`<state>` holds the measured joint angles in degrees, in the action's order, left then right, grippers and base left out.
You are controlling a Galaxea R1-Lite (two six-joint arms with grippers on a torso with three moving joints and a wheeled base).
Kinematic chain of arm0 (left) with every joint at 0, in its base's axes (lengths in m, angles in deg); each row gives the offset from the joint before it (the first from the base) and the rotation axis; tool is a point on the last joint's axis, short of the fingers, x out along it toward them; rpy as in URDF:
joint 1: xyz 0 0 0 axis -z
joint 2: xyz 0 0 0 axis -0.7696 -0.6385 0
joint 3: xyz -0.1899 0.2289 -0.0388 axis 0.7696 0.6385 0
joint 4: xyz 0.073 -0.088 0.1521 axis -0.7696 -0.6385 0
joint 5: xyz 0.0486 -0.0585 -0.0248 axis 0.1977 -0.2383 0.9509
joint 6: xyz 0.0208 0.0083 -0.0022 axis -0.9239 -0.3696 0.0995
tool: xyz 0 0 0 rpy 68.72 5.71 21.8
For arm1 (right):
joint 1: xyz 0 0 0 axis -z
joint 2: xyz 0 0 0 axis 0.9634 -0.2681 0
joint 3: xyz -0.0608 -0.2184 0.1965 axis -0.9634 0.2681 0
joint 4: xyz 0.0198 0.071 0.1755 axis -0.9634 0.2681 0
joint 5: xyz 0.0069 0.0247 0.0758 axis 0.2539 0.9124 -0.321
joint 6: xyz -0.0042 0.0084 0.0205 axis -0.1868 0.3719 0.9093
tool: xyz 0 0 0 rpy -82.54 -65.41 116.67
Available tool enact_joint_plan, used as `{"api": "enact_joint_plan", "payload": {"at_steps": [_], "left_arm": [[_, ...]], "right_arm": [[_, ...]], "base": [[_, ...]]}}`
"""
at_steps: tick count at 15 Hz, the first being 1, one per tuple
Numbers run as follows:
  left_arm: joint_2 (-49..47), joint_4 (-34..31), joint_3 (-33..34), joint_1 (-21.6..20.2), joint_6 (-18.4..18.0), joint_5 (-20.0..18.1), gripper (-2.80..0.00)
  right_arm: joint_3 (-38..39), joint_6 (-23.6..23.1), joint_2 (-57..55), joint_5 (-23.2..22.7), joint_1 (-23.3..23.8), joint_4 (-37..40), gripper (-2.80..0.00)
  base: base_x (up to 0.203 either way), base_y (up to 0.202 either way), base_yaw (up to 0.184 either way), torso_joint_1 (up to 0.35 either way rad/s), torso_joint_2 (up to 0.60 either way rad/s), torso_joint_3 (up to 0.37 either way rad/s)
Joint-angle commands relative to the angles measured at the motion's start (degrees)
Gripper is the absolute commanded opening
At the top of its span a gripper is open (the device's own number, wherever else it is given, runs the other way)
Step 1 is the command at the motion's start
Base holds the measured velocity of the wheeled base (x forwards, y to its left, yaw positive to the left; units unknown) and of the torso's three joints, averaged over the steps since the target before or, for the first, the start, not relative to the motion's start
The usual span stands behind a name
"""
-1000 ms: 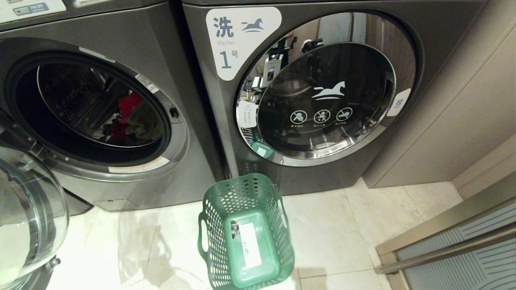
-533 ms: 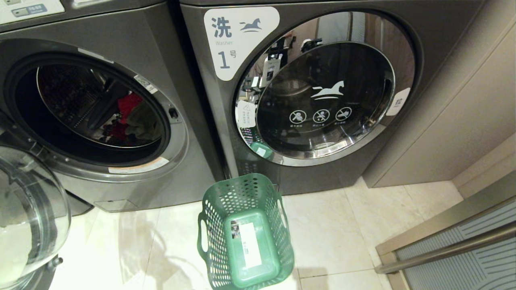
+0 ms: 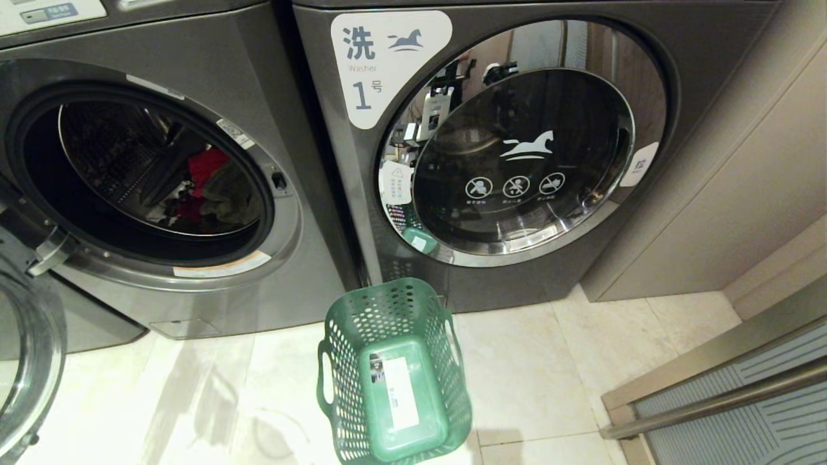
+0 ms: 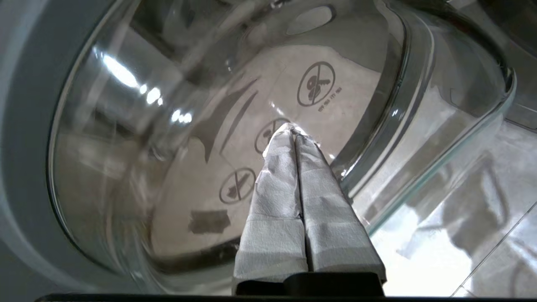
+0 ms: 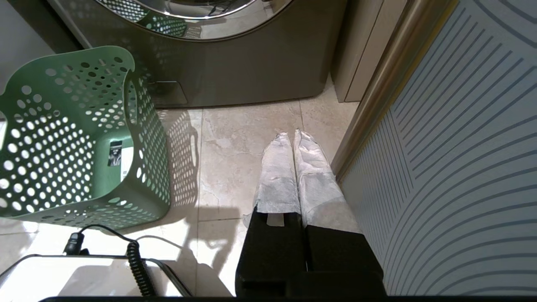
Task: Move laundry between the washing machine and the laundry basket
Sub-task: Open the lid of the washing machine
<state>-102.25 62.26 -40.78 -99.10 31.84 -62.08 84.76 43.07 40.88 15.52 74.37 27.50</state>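
Note:
The washing machine (image 3: 194,64) on the left stands with its drum open, and red and mustard laundry (image 3: 207,165) lies inside. Its glass door (image 3: 26,361) hangs swung out at the far left edge. In the left wrist view my left gripper (image 4: 291,130) is shut and empty, its cloth-wrapped tips right at the door's glass bowl (image 4: 168,126). The green laundry basket (image 3: 387,303) stands empty on the floor between the two machines. My right gripper (image 5: 292,134) hangs shut and empty over the tiles, beside the laundry basket (image 5: 63,126).
The machine labelled 1 (image 3: 646,39) on the right has its door closed. A beige cabinet wall (image 3: 743,194) and a ribbed grey panel with a metal rail (image 3: 730,400) close off the right side. A coiled black cable (image 5: 136,268) lies by the robot's base.
The glass door has swung farther open toward the left edge of the head view, uncovering its hinge. The basket, the laundry and the right gripper have not moved.

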Motion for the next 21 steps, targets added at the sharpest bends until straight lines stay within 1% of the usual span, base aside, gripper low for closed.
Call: {"api": "enact_joint_plan", "payload": {"at_steps": [1,3,5,8,9,10,12,13,14,15,16,18,19,21], "left_arm": [[-0.5,0.1,0.3,-0.8,0.1,0.0,-2.8],[3.4,0.2,2.4,-0.6,0.5,-0.3,-2.8],[9.6,0.4,6.9,0.4,1.4,-1.5,-2.8],[20.8,1.2,18.6,4.9,5.5,-4.2,-2.8],[25.7,2.1,23.9,7.9,6.9,-4.7,-2.8],[30.9,2.7,29.4,12.2,7.8,-5.1,-2.8],[41.6,3.4,40.2,24.5,8.9,-5.3,-2.8],[47.8,3.6,46.3,29.8,9.3,-5.3,-2.8],[54.0,3.7,52.1,33.8,9.6,-5.5,-2.8],[60.4,2.3,56.0,36.8,9.9,-5.9,-2.8],[67.7,-1.3,58.0,39.4,10.4,-6.8,-2.8],[80.4,-7.8,60.1,44.0,11.5,-8.8,-2.8],[85.7,-10.3,61.0,45.9,12.0,-9.6,-2.8],[93.3,-13.3,62.4,48.3,12.9,-10.7,-2.8]], "right_arm": [[0.0,0.0,0.0,-0.1,0.0,0.0,-2.8],[0.0,0.0,0.0,-0.1,0.0,0.0,-2.8],[0.0,0.0,0.0,-0.1,0.0,0.0,-2.8],[0.0,0.0,0.0,0.0,0.0,0.0,-2.8],[0.0,0.0,0.0,-0.1,0.0,0.0,-2.8],[0.0,0.0,0.0,0.0,0.0,0.0,-2.8],[0.0,0.0,0.0,0.0,0.0,0.0,-2.8],[0.0,0.0,0.0,0.0,0.0,0.0,-2.8],[0.0,0.0,0.0,0.0,0.0,0.0,-2.8],[0.0,0.0,0.0,0.0,0.0,-0.1,-2.8],[0.0,0.0,0.0,0.0,0.0,0.0,-2.8],[0.0,0.0,0.0,0.0,0.0,-0.1,-2.8],[0.0,0.0,0.0,0.0,0.0,0.0,-2.8],[0.0,0.0,0.0,0.0,0.0,-0.1,-2.8]], "base": [[0.0,0.0,0.0,0.0,0.0,0.0],[0.0,0.0,0.0,0.0,0.0,0.0],[0.0,0.0,0.0,0.0,0.0,0.0],[0.0,0.0,0.0,0.0,0.0,0.0],[0.0,0.0,0.0,0.0,0.0,0.0],[0.0,0.0,0.0,0.0,0.0,0.0],[0.0,0.0,0.0,0.0,0.0,0.0],[0.0,0.0,0.0,0.0,0.0,0.0],[0.0,0.0,0.0,0.0,0.0,0.0],[0.0,0.0,0.0,0.0,0.0,0.0],[0.0,0.0,0.0,0.0,0.0,0.0],[0.0,0.0,0.0,0.0,0.0,0.0],[0.0,0.0,0.0,0.0,0.0,0.0],[0.0,0.0,0.0,0.0,0.0,0.0]]}}
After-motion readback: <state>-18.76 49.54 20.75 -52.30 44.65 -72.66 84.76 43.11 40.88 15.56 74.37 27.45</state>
